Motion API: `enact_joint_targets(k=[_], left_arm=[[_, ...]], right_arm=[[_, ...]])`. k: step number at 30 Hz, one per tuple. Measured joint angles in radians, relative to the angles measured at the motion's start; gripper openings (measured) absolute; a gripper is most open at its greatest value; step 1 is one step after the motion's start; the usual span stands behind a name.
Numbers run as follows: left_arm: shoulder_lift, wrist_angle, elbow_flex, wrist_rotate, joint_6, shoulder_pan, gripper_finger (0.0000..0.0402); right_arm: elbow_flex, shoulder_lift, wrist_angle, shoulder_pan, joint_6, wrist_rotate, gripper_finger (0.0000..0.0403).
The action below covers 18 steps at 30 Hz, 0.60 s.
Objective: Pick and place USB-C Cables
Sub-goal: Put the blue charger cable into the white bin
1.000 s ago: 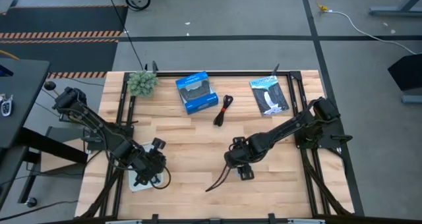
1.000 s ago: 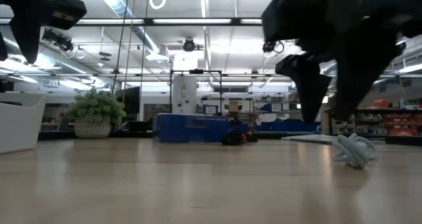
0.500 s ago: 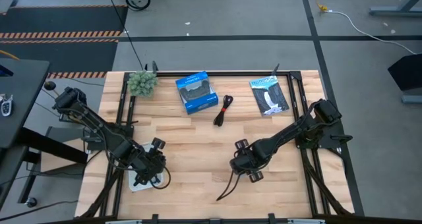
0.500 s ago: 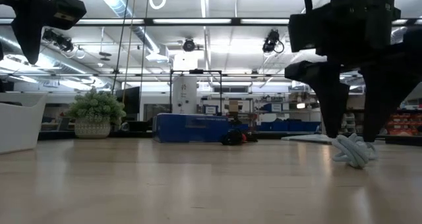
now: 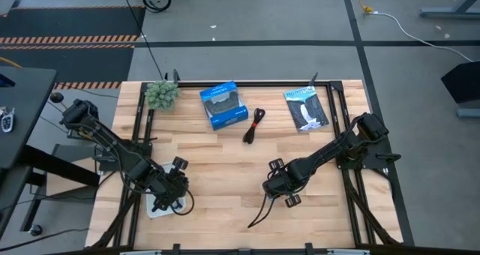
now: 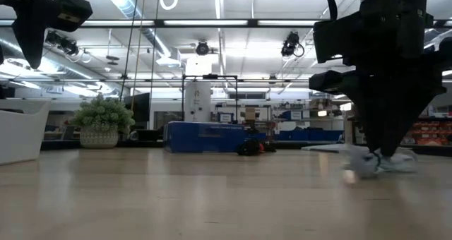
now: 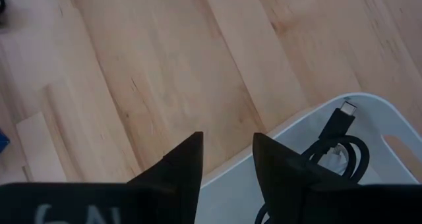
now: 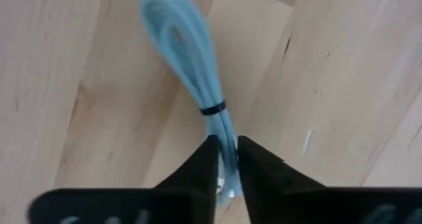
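A small pale blue cable bundle [image 8: 191,59] with a dark tie lies on the wood under my right gripper [image 8: 225,159], which is shut on it near the table's middle [image 5: 279,192]; the low view shows it too [image 6: 367,162]. A black-and-red cable [image 5: 255,124] lies at the far middle. A black loop cable [image 7: 336,145] lies in the white tray [image 7: 389,112]. My left gripper [image 7: 227,165] is open above the tray's edge [image 5: 171,189]. The white cable is the pale blue bundle. My right gripper pinches the pale blue bundle between its two fingers at the end past the dark tie [image 8: 223,140]. The fingers come from above, pointing down. The rest of the bundle stretches away from the fingers and lies on the wood [image 8: 173,26].
A blue box [image 5: 223,105], a flat black-and-white packet [image 5: 306,109] and a small potted plant [image 5: 161,94] stand along the far edge. Black frame rails run down both sides of the table. Bare wood lies between the two grippers.
My right gripper has gone a little toward the table's near and right edges and down onto the pale blue cable. Its fingers stood apart on either side of the bundle and have shut on it. The bundle has shifted slightly on the wood.
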Motion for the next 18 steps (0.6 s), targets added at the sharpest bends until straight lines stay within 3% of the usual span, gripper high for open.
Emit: enact_joint_targets(k=[5, 11, 18], left_arm=[[0.000, 0.000, 0.000, 0.000, 0.000, 0.000, 0.0142], [0.000, 0.015, 0.000, -0.002, 0.002, 0.000, 0.0142], [0.000, 0.119, 0.000, -0.126, 0.025, 0.000, 0.0157]], right_arm=[[0.000, 0.000, 0.001, 0.000, 0.024, -0.008, 0.0010], [0.048, -0.002, -0.036, -0.004, 0.137, -0.012, 0.0007], [0.128, -0.002, -0.004, -0.011, 0.140, 0.009, 0.0005]])
